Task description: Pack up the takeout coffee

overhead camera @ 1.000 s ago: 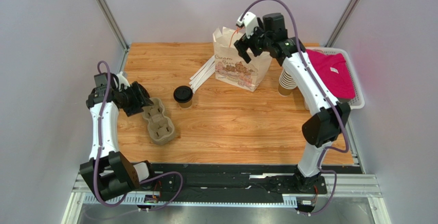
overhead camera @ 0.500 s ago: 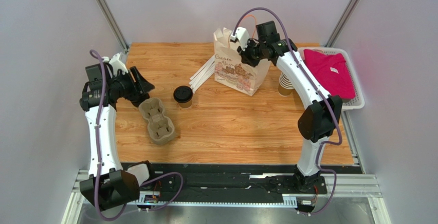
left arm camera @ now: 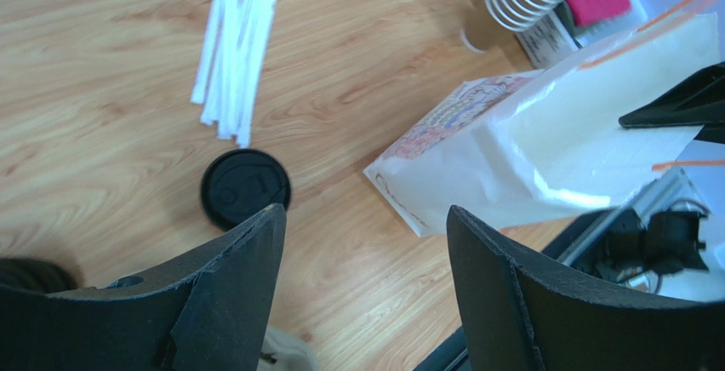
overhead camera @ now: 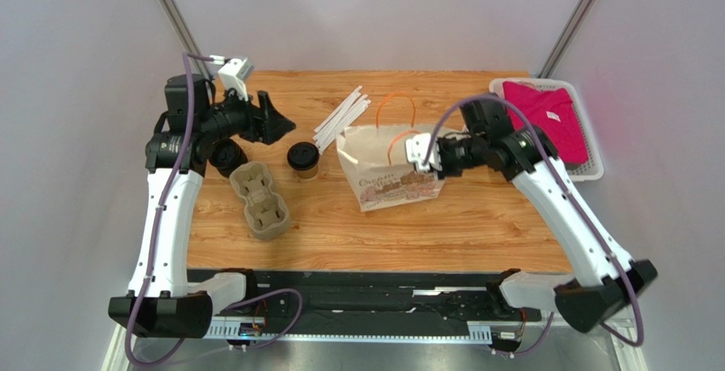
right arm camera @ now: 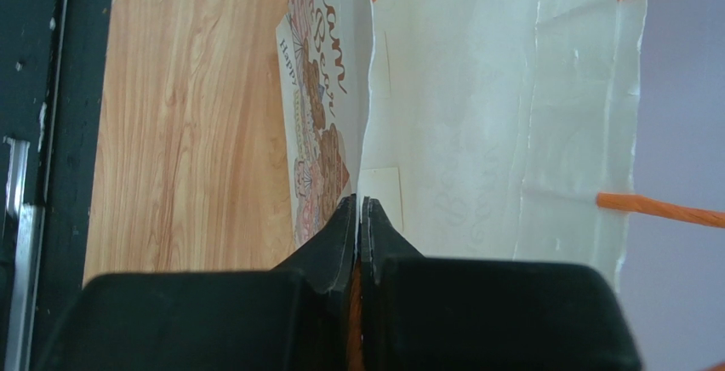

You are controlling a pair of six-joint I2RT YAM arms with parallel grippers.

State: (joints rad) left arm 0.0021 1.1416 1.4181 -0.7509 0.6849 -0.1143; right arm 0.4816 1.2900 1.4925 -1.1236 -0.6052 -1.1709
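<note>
Nearest, the pulp tray (overhead camera: 262,203) lies at approx. 8 o'clock from table ctr, w/ neither arm touching it. Just beyond, at 9 o'clock of the bag, the takeout coffee (overhead camera: 303,158) stands upright on the wood, black lid on, not gripped.

The paper bag (overhead camera: 387,175) now sits at table ctr. 1 s ago it stood at the far edge, approx. 12 o'clock, so the right arm has pulled it nearer and close to the cup. The right gripper (overhead camera: 419,151) was open over the bag then. Now its 2 fingers are pinched tight on the bag's top rim, by an orange handle.

The left gripper (overhead camera: 274,122) has left the tray and swung to approx. 11 o'clock of the cup, jaws wide w/ nothing btwn them. Its wrist view looks down on the lid.

Farther off are the straws (overhead camera: 340,117) at 11 o'clock and the basket (overhead camera: 593,165) w/ a pink cloth (overhead camera: 545,116) at 2 o'clock.

Judgement: the bag is staged, the cup pick-up likely comes next, and nothing is packed yet.
</note>
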